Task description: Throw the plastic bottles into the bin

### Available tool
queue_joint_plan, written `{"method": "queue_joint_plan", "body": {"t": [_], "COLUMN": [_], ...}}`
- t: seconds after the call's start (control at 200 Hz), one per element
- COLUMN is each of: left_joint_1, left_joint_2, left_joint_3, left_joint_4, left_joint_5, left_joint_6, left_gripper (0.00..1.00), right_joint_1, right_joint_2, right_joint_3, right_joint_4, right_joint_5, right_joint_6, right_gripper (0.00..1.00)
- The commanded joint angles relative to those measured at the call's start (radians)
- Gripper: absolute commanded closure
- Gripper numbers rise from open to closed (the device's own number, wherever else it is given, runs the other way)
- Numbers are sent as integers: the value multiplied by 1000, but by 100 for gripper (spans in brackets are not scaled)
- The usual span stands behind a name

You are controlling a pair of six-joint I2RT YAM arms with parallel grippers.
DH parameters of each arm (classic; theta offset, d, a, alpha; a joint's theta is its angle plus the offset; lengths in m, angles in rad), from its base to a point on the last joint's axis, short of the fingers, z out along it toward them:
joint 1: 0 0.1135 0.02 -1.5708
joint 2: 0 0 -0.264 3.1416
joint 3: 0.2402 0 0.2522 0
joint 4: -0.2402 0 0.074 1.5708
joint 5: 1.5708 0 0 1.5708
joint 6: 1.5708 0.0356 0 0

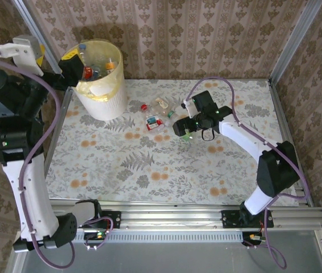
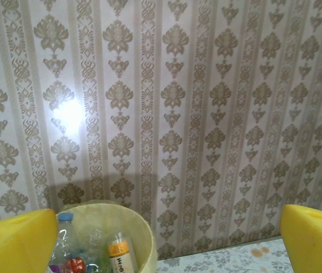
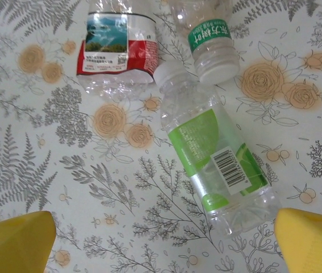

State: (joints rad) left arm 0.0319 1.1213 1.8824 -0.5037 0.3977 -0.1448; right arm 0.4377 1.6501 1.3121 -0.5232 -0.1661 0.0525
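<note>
The pale-yellow bin (image 1: 99,96) stands at the table's far left, holding several bottles (image 1: 95,71). My left gripper (image 1: 70,69) hovers by its left rim, open and empty; in the left wrist view the bin's rim (image 2: 143,230) and an orange-labelled bottle (image 2: 118,253) lie below the yellow fingertips (image 2: 16,242). My right gripper (image 1: 182,127) is open above the table's loose bottles. A clear bottle with a green label (image 3: 214,165) lies just ahead, nearer the right fingertip (image 3: 314,242). A crushed red-labelled bottle (image 3: 118,45) and a green-banded one (image 3: 209,40) lie beyond.
The loose bottles lie mid-table. Patterned walls close in the back and sides. A metal rail (image 1: 206,213) runs along the near edge. The flowered tabletop (image 1: 149,170) in front is bare.
</note>
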Motion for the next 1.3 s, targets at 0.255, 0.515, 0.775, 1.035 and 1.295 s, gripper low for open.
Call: {"method": "queue_joint_plan", "body": {"t": [0.255,0.515,0.775,1.035,1.295], "left_joint_1": [-11,-12,-13,-12,-12], "left_joint_2": [-106,-154,-196,-212,-212], "left_joint_3": [-73,-133,-192,-216,-220], "left_joint_4": [31,16,-9,-21,-24], "left_joint_5": [87,93,75,78,78], "left_joint_6": [-103,-158,-158,-154,-153], "left_gripper": [0,0,0,0,0], "right_joint_1": [-46,-68,-68,-68,-68], "right_joint_2": [122,193,248,297,326], "right_joint_3": [84,101,117,138,151], "right_joint_4": [-97,-89,-88,-89,-90], "right_joint_5": [-4,-14,-22,-12,-12], "right_joint_6": [-119,-153,-177,-174,-175], "right_gripper": [0,0,1,4,7]}}
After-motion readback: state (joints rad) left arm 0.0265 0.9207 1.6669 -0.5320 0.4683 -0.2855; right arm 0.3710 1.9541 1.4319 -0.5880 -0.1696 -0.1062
